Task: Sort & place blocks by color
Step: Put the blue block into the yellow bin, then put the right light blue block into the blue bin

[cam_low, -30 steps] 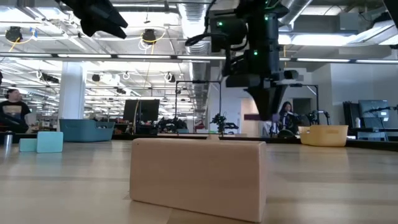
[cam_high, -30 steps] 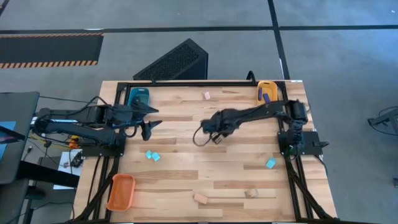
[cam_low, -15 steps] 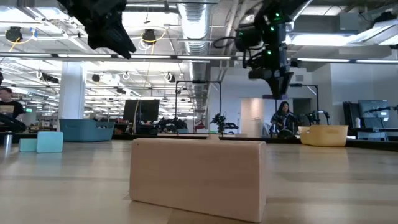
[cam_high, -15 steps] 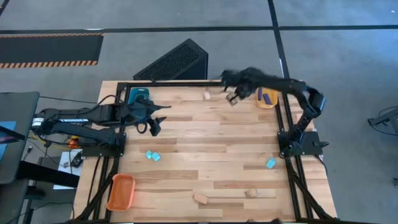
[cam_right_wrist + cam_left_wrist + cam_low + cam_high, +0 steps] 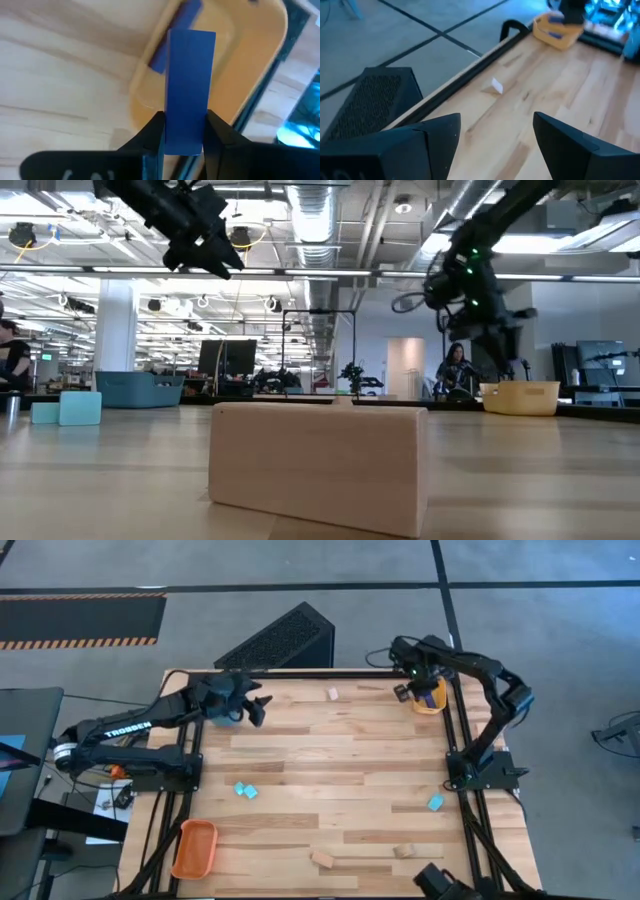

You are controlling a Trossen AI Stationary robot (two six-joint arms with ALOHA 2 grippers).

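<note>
My right gripper is at the table's far right, above the near-left rim of the yellow-orange tray. It is shut on a dark blue block. A second dark blue block lies in that tray. My left gripper is open and empty in the air beside the teal tray at the far left; its fingers show apart in the left wrist view. Two cyan blocks lie left of centre and one cyan block lies at the right. Tan blocks lie near the front. My right gripper pinches the dark blue block's two long sides between its two fingers, near one end of the block. The block lies along the fingers and reaches out past their tips. It is lifted clear, over the yellow-orange tray's rim.
A small tan block lies by the far edge. An orange tray stands at the near left corner. A black frame rims the table. In the low view a tan block fills the foreground. People show in the room behind.
My right gripper has risen from the table's middle and swung toward the far right corner, ending over the yellow-orange tray. My left gripper has gone toward the far edge, beside the teal tray.
</note>
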